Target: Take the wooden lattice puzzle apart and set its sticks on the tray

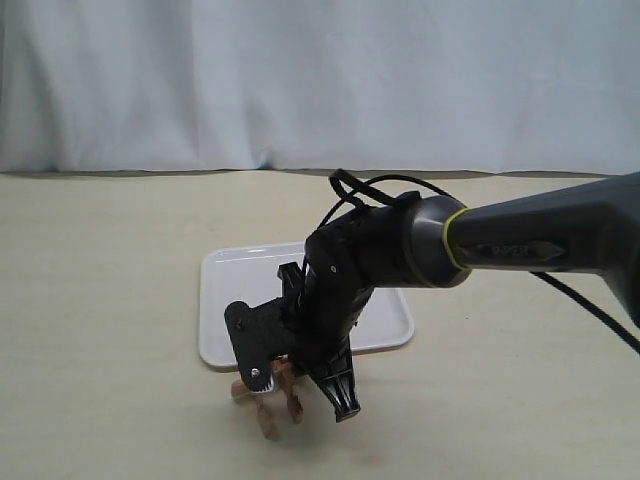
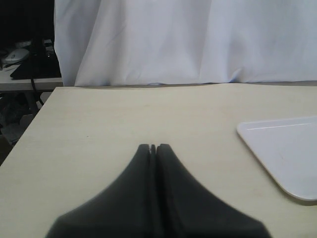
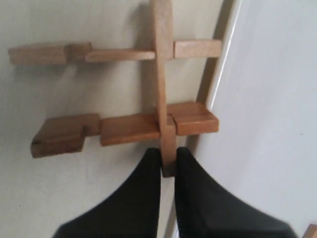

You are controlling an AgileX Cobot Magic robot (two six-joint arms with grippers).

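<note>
- The right gripper [image 3: 168, 159] pinches the end of one stick [image 3: 161, 74] of the wooden lattice puzzle [image 1: 266, 400], its black fingers [image 3: 141, 198] tight on either side of the wood.
- That stick's long axis runs straight out in line with the fingers and alongside the rim of the tray [image 3: 277, 99].
- Crossing it at right angles are two more sticks [image 3: 129, 128], parallel to each other, their long axes pointing at the tray. One end of each reaches the rim, and the far ends show open square notches.
- In the exterior view the puzzle is just off the tray's near edge, by its left corner. Whether it rests on the table [image 1: 100, 300] or is lifted cannot be told.
- The right arm [image 1: 540, 240] stretches in from the right over the tray, its wrist hiding much of the puzzle and part of the tray from the exterior camera.
- The left gripper [image 2: 153, 148], fingers pressed together on nothing, hovers over the table, a corner of the tray in its view.
- A white curtain [image 1: 300, 80] hangs behind the table.
</note>
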